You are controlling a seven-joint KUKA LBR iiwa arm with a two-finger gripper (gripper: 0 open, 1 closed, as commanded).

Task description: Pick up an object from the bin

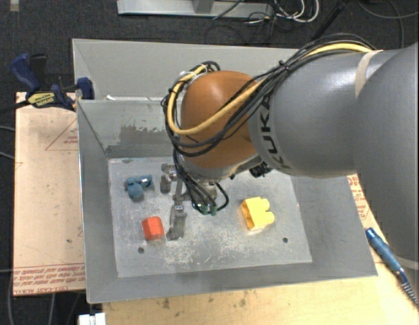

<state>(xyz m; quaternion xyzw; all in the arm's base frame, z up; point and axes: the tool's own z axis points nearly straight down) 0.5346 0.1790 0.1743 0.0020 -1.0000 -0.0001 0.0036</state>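
My gripper hangs low over the bin floor, left of centre, with one finger showing below the orange wrist cover. A small orange-red block lies just to the left of that fingertip, close to it; I cannot tell whether they touch. A blue-grey lumpy piece lies further back on the left. To the right of the gripper sits a yellow toy brick, well apart from it.
The arm and its orange wrist cover hang over the back and middle of the bin, hiding the floor beneath. The bin's sloping walls rise on all sides.
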